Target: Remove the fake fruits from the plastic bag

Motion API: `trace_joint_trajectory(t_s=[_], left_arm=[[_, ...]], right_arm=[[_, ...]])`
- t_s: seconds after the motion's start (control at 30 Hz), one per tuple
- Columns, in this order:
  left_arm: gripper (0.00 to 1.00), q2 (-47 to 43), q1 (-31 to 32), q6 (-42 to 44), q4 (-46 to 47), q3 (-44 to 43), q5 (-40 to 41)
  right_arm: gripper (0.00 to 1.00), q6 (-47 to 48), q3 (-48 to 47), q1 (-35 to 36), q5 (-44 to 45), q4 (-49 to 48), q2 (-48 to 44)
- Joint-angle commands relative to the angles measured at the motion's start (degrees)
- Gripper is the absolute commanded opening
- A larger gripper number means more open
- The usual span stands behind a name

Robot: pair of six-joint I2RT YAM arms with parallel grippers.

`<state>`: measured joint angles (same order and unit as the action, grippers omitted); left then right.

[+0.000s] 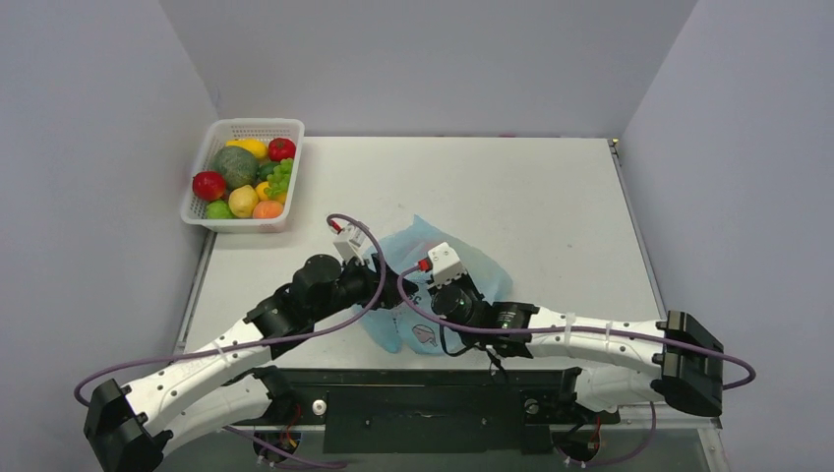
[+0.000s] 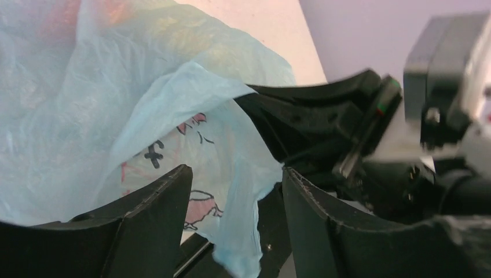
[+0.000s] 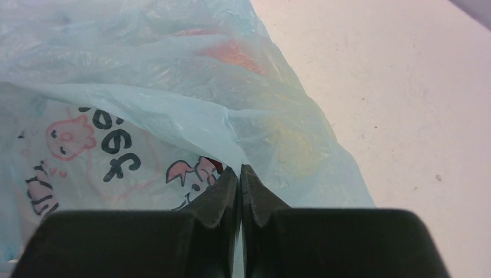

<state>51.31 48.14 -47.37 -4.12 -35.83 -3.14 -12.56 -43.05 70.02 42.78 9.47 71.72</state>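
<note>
Plain lavender-grey walls (image 1: 423, 59) rise behind the white table (image 1: 551, 197) and on both its sides. A black rail (image 1: 423, 393) lines its near edge. Light falls evenly.

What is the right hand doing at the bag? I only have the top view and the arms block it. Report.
Observer: The right hand is shut, pinching a fold of the plastic bag between its fingertips.
Operator: Give me the left hand.
Observer: The left hand is open; a flap of the bag hangs between its fingers, unclamped.
Operator: Now the fruits.
Observer: The fake fruits show as orange and yellowish patches through the film, inside the bag.
</note>
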Motion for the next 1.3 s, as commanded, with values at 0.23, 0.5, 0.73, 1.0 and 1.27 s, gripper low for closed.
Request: trace_joint_trajectory(t_s=[0.23,0.5,0.73,1.0,1.27], left_arm=[[0.6,-1.07,7.36,0.25,6.88,2.21,-4.8],[0.55,4.0,9.78,0.47,-1.32,-3.4,11.71],[0.11,5.9,9.87,-0.23,-5.3,-3.88,19.26],[0.14,15.04,9.66,0.03,-1.39,-5.37,18.76],[0.37,25.8,6.21,1.85,0.85,-12.38,18.36]], right_arm=[[0.0,-3.22,0.82,-8.79,-23.91,-2.33,-11.21],[0.0,-4.66,2.17,-11.21,-28.05,-2.43,-13.49],[0.0,-5.1,1.7,-12.12,-29.04,-1.74,-14.86],[0.0,-7.01,-0.89,-13.27,-32.8,-1.37,-15.76],[0.0,-8.19,-2.28,-14.84,-35.67,-0.3,-16.82]])
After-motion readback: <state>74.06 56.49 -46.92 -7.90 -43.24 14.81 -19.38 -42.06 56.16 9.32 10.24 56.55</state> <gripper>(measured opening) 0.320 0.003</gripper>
